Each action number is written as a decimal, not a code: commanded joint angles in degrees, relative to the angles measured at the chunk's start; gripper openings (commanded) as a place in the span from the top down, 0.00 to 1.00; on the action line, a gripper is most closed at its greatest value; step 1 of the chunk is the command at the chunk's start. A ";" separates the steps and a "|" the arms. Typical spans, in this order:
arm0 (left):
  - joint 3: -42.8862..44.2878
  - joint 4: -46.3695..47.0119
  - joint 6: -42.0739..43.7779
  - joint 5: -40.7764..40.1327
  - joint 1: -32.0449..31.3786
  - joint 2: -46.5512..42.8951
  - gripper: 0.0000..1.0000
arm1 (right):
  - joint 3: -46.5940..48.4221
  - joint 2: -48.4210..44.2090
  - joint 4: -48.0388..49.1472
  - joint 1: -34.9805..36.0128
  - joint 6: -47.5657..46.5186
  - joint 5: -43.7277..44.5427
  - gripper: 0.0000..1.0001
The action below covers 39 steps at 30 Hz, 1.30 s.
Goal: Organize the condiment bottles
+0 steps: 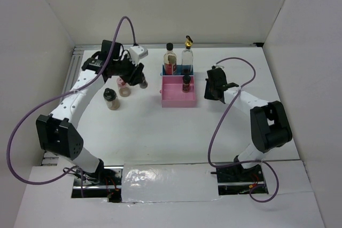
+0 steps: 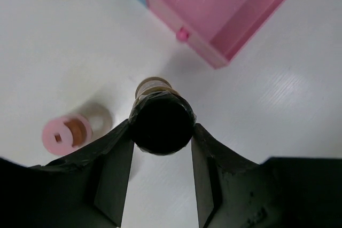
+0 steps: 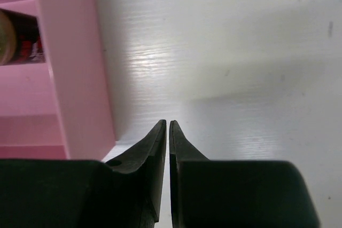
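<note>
Condiment bottles are sitting in two groups on the white table (image 1: 160, 132), some in the tray at the centre and some loose on the left.

The left arm (image 1: 69, 105) is reaching in an arc toward the loose group, and the right arm (image 1: 256, 116) is stretching toward the tray's right side.

The pink compartment (image 1: 173, 97) of the tray is lying nearer the arms, with the blue compartment (image 1: 164, 71) touching its far edge.

In the blue part the gold-capped clear bottle (image 1: 187, 56) and the black-capped red-labelled bottle (image 1: 170, 60) are standing upright side by side. A short dark-capped bottle (image 1: 186, 82) is standing in the pink part, near its far right corner.

The left gripper (image 2: 162, 125) is pinching a black-capped jar (image 2: 160, 116), both fingers (image 2: 115, 174) pressing against the cap's sides. Whether that jar is resting on the table or raised off it, I cannot tell.

The right gripper (image 3: 168, 127) is hanging just beside the pink wall with its jaws pressed together and nothing between them.

Left of the tray, a dark-capped jar of tan contents (image 1: 111, 99) is standing alone, and a pink-capped jar (image 2: 64, 136) is sitting near the held one.
</note>
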 commanded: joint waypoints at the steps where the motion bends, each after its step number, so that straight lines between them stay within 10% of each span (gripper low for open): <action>1: 8.91 -1.31 -1.82 4.74 -3.26 2.88 1.00 | -0.99 -3.81 2.79 -1.95 0.41 -1.58 0.87; 15: 22.55 7.12 -2.97 3.08 -12.84 19.06 1.00 | -4.50 -7.06 3.41 -5.38 -1.17 -1.49 0.88; 39: 20.88 16.09 -2.09 -1.85 -13.81 29.17 1.00 | -4.15 -7.85 2.70 -7.32 -2.49 -1.76 0.89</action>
